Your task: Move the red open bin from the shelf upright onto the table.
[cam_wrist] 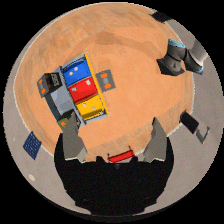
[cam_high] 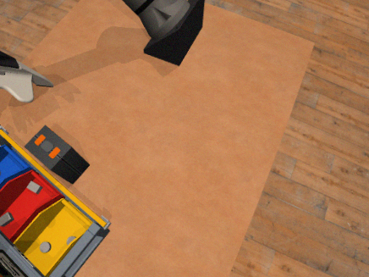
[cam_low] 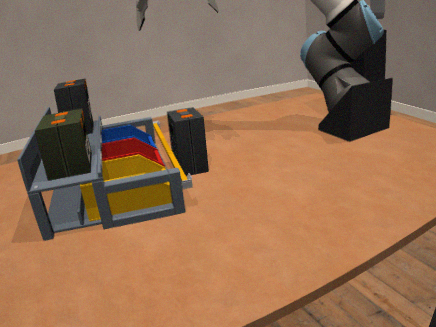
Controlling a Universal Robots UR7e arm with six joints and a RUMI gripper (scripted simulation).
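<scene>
gripper (cam_high: 40,91) (cam_low: 179,19) (cam_wrist: 115,116) wide open, nothing held

red bin (cam_high: 31,201) (cam_low: 131,148) (cam_wrist: 83,90) still on shelf (cam_high: 86,245) (cam_low: 142,179) (cam_wrist: 62,100), between blue (cam_high: 10,164) (cam_low: 125,133) (cam_wrist: 76,73) and yellow bins (cam_high: 55,235) (cam_low: 131,165) (cam_wrist: 90,106).

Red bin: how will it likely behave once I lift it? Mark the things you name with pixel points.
The red bin (cam_high: 26,207) (cam_low: 127,148) (cam_wrist: 82,91) looks like stiff plastic, so its walls probably won't flex much. Its loose grey parts (cam_high: 34,187) would likely slide if it tilts. It sits close between the blue bin (cam_high: 12,163) (cam_low: 125,133) (cam_wrist: 76,75) and yellow bin (cam_high: 63,230) (cam_low: 132,166) (cam_wrist: 89,110), so it may rub them coming out.
</scene>
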